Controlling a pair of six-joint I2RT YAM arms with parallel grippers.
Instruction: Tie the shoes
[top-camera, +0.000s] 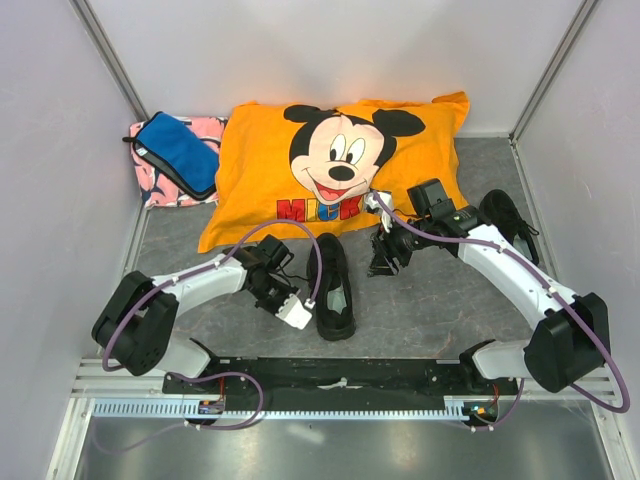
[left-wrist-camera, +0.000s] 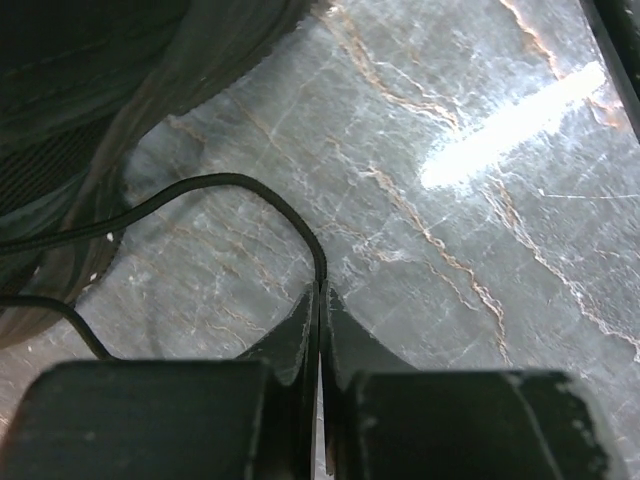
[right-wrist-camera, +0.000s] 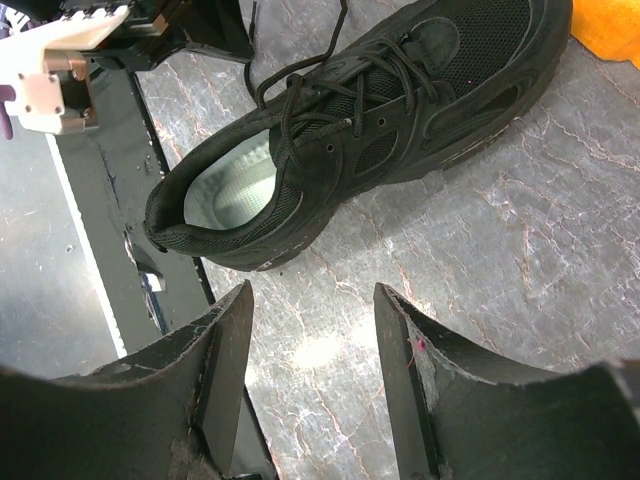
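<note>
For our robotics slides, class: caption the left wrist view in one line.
Left hand shut on a thin black lace beside the shoe.

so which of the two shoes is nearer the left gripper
The middle shoe, right beside the left gripper, which is shut on its lace. The other shoe lies far right, beyond the right arm.

Ahead of the right gripper (right-wrist-camera: 312, 300), bare table (right-wrist-camera: 520, 270) shows between its spread fingers. Just beyond the tips, the shoe (right-wrist-camera: 380, 130) lies across the way. The orange pillow (top-camera: 250, 190) crowds that gripper from behind. The left gripper (left-wrist-camera: 320, 300), pinched on a lace (left-wrist-camera: 230, 178), has the shoe's sidewall close on one side. Open table lies ahead of it and on its other side.
</note>
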